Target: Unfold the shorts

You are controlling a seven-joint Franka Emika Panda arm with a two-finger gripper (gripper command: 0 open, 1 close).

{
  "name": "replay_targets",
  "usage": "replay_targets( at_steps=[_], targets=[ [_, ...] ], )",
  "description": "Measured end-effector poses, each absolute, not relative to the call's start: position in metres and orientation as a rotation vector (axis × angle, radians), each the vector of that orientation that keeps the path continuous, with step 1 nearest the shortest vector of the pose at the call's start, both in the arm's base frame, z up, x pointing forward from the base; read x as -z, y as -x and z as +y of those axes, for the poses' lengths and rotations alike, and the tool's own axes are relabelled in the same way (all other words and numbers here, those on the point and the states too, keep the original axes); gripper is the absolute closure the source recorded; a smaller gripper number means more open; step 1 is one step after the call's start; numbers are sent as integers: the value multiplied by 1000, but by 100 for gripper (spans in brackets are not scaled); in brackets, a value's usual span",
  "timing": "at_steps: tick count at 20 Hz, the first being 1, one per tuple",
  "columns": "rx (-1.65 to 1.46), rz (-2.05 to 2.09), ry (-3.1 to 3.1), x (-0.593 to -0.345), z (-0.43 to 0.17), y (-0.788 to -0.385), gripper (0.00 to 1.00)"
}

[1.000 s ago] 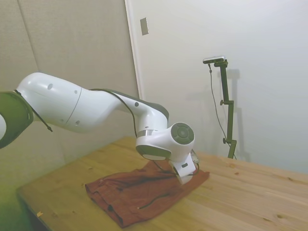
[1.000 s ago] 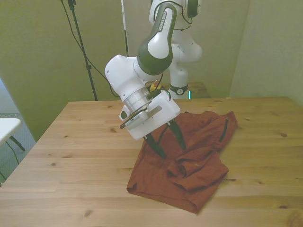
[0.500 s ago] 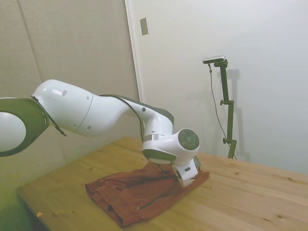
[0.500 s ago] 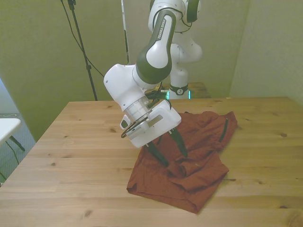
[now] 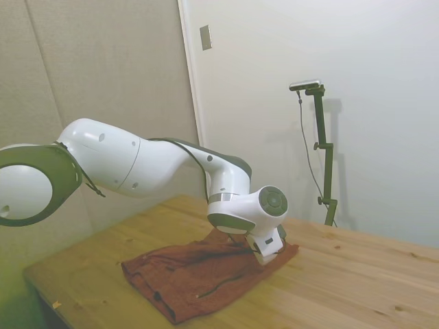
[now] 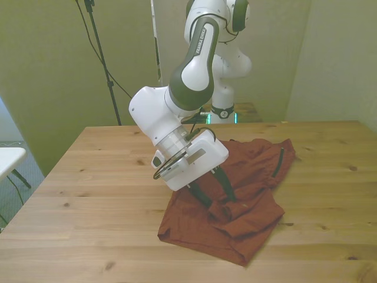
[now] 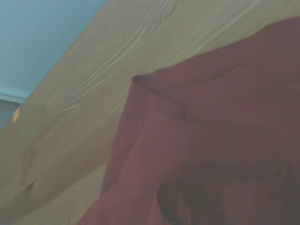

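Observation:
The rust-brown shorts point(image 6: 250, 171) lie wrinkled and folded over on the wooden table point(image 6: 88, 194), with a dark pocket slit toward the front view's right. My gripper point(image 6: 216, 197) is open and tilted. Its two dark fingers point(image 6: 202, 196) are spread apart with their tips down in the fabric, on either side of a raised fold in the middle of the shorts. In the side view the gripper point(image 5: 265, 256) sits low over the far end of the shorts point(image 5: 195, 277). The wrist view shows a folded corner of the shorts point(image 7: 211, 140) on bare wood point(image 7: 84, 103).
Bare table extends on the front view's left and along the near edge in front of the shorts. A white object point(image 6: 9, 158) stands off the table at the front view's left. The shorts' near corner lies well back from the table's front edge.
The gripper has come down and a little toward the front edge, so its open fingertips now press into the fold. The shorts have barely shifted.

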State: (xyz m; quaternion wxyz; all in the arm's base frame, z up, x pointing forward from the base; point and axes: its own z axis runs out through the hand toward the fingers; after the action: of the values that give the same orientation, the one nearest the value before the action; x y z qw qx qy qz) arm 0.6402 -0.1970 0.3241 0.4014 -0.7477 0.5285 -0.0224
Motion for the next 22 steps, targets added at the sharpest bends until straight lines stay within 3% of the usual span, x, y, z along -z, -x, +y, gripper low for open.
replay_targets(
  at_steps=[16, 19, 22],
  targets=[
    [35, 1258, 1870, -321, -196, -636, 100],
    [45, 1243, 1870, -332, -195, -636, 100],
    [74, 1205, 1871, -359, -190, -636, 100]
  ],
)
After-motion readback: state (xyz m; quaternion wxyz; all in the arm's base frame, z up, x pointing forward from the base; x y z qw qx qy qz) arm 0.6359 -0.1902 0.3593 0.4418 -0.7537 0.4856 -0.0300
